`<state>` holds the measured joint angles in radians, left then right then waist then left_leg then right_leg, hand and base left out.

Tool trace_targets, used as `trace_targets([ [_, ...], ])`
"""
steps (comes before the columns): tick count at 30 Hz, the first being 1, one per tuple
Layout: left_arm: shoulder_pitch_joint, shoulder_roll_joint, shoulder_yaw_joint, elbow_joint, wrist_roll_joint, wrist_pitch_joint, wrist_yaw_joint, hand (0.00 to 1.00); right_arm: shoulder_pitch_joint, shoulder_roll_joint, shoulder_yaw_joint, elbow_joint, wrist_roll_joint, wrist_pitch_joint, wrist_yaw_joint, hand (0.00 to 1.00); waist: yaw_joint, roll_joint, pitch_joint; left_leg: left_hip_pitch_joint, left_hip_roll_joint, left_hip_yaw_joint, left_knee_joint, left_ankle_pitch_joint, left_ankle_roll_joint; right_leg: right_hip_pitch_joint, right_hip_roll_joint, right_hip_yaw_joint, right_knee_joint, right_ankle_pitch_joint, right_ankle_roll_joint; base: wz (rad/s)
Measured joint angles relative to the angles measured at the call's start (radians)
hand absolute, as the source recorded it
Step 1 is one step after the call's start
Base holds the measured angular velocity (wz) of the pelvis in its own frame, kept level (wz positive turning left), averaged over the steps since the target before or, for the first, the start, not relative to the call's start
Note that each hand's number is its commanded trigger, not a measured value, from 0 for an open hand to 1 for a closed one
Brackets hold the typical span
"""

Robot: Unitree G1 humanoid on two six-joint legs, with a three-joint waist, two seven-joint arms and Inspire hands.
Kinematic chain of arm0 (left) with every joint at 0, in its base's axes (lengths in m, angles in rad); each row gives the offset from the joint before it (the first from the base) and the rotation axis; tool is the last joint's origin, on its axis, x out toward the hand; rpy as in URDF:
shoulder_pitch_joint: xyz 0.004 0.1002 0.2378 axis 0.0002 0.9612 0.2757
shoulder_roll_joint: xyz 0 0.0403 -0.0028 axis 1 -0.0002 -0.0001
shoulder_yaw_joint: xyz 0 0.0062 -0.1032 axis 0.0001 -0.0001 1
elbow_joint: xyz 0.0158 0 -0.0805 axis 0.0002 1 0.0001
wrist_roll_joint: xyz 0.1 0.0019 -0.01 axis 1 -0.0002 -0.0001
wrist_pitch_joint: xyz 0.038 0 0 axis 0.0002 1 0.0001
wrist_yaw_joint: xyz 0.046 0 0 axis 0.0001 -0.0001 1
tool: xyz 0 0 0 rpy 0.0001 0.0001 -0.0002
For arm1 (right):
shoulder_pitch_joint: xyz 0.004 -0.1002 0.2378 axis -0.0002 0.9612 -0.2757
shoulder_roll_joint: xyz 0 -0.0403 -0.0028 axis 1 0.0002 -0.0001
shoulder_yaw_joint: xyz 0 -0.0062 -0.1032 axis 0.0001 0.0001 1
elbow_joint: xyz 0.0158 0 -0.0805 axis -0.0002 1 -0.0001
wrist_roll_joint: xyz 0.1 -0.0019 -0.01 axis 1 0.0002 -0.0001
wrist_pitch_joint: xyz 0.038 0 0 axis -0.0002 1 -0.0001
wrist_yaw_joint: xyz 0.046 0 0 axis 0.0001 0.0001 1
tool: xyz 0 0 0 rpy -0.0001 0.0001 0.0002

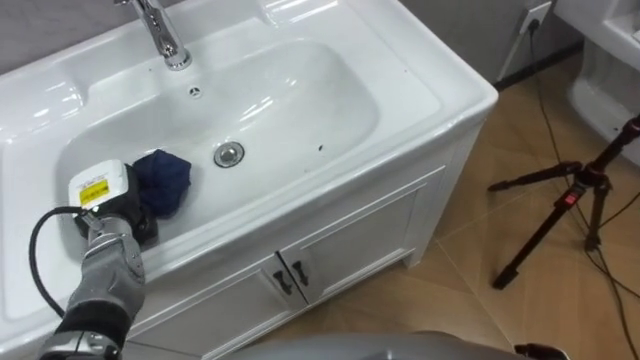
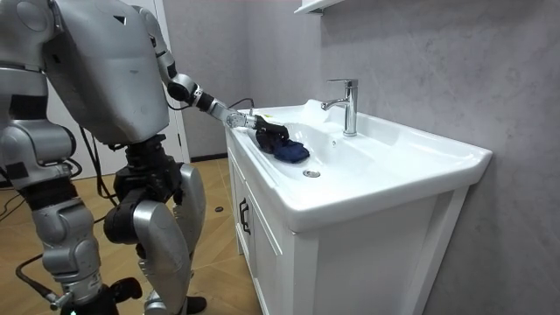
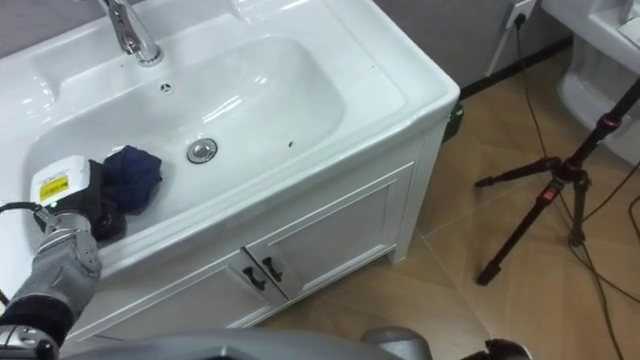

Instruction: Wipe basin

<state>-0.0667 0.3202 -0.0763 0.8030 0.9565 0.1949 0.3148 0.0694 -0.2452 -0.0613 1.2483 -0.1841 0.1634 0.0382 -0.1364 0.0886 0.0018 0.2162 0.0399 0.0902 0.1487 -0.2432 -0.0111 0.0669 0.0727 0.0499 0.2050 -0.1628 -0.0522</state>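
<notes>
A white basin (image 1: pixel 300 110) is set in a white vanity, with a chrome drain (image 1: pixel 229 154) at its bottom. On the basin's floor, left of the drain, lies a crumpled dark blue cloth (image 1: pixel 165 180). My left hand (image 1: pixel 118 218) reaches into the basin from the lower left with its fingers curled on the cloth's left edge, pressing it to the basin's floor. In the room view the same hand (image 2: pixel 262 131) holds the cloth (image 2: pixel 289 150) at the basin's far end. My right hand (image 2: pixel 77 297) hangs low by my side, away from the vanity.
A chrome faucet (image 1: pixel 165 35) stands at the basin's back rim. Two cabinet doors (image 1: pixel 330 250) close the vanity below. A black tripod (image 1: pixel 560 205) stands on the wooden floor to the right, with cables running to a wall socket (image 1: pixel 535 18).
</notes>
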Motion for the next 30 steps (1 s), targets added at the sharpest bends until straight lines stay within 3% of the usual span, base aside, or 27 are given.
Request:
trace_targets([
  [9, -0.042, -0.054, -0.072, -0.014, 0.0, 0.042, -0.037, 1.0, -0.001, 0.011, 0.041, 0.037, 0.016, 0.0, 0.007, 0.0, -0.035, -0.005, 0.0, -0.011, -0.001, 0.056, 0.0, 0.0, 0.001, -0.015, -0.003, 0.01, 0.002, 0.001, 0.005, -0.03],
  [11, -0.054, -0.083, -0.089, -0.043, -0.006, 0.052, -0.057, 1.0, -0.001, 0.012, 0.057, 0.037, 0.019, 0.004, 0.009, 0.0, -0.05, -0.016, 0.0035, -0.013, -0.002, 0.065, 0.0, 0.001, 0.001, -0.016, -0.005, 0.008, 0.001, 0.001, 0.008, 0.0],
  [16, -0.081, -0.118, -0.142, -0.077, -0.013, 0.061, -0.07, 1.0, 0.0, 0.016, 0.082, 0.035, 0.018, 0.004, 0.013, 0.0, -0.084, -0.043, 0.0041, -0.011, -0.001, 0.102, -0.002, 0.001, 0.001, -0.015, -0.004, 0.017, -0.001, 0.001, 0.008, -0.04],
  [19, -0.113, -0.122, -0.206, -0.076, -0.013, 0.068, -0.07, 1.0, -0.003, 0.024, 0.092, 0.036, 0.011, 0.02, 0.019, 0.0, -0.11, -0.057, 0.0057, -0.015, -0.002, 0.104, -0.002, 0.001, 0.001, -0.016, -0.006, 0.015, -0.004, 0.0, 0.01, 0.01],
  [23, -0.148, -0.137, -0.263, -0.083, -0.013, 0.085, -0.09, 1.0, -0.003, 0.032, 0.119, 0.037, 0.011, 0.039, 0.036, 0.0, -0.128, -0.058, 0.0066, -0.015, -0.002, 0.128, -0.004, 0.001, 0.001, -0.014, -0.006, 0.02, -0.014, 0.003, 0.013, -0.02],
  [27, -0.146, -0.138, -0.273, -0.117, -0.009, 0.094, -0.11, 1.0, -0.002, 0.036, 0.131, 0.037, 0.008, 0.047, 0.049, 0.0, -0.133, -0.057, 0.0066, -0.016, -0.001, 0.129, -0.005, 0.001, 0.001, -0.016, -0.006, 0.023, -0.02, 0.006, 0.013, -0.03],
  [30, -0.137, -0.139, -0.31, -0.162, -0.007, 0.123, -0.128, 1.0, -0.006, 0.036, 0.137, 0.037, -0.03, 0.051, 0.059, 0.0, -0.138, -0.054, 0.0068, -0.022, -0.003, 0.128, -0.005, 0.001, 0.001, -0.014, -0.012, 0.014, -0.021, 0.007, 0.014, 0.09],
])
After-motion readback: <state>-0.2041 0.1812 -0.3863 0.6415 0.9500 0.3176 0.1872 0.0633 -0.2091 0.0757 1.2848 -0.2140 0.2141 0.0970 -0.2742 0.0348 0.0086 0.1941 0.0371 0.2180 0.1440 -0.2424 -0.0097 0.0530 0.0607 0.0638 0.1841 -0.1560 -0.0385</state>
